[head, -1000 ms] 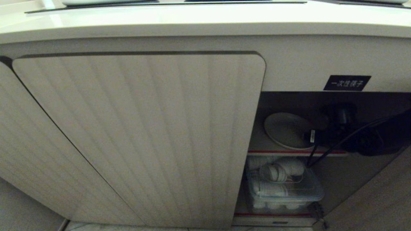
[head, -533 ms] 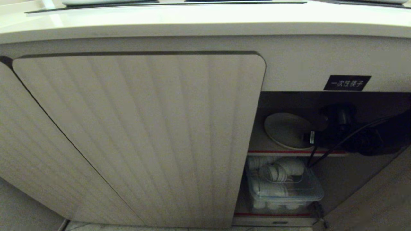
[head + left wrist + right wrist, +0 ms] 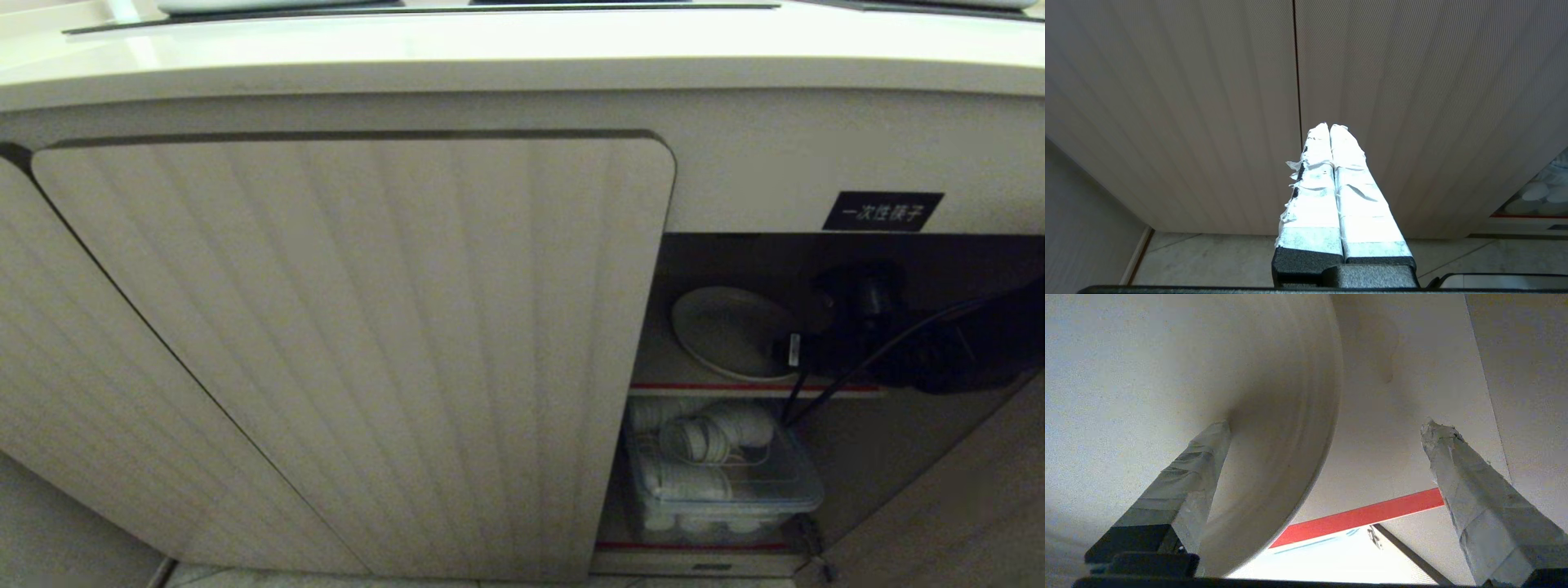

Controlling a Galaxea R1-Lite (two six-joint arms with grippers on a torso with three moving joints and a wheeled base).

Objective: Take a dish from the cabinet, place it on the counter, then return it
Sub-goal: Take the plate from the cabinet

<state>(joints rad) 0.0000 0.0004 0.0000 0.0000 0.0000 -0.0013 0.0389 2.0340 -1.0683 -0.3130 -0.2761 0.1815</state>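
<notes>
Straddling the rim of the round cream-beige matte plate [image 3: 1167,375] on the cabinet shelf [image 3: 653,359], the wide-spread right hand [image 3: 1325,426] should be closed firmly before lifting.

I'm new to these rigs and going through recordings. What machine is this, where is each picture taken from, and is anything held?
This is a two-armed robot on wheels. The wide picture comes from its head, looking at a low cabinet under a counter. The other two come from cameras on its wrists. The right gripper has reached into the open compartment, its jaws wide open astride the rim of a cream dish lying on the shelf; nothing is held. Below sits a clear box of white cups. The left gripper idles, shut, facing the ribbed doors.
</notes>
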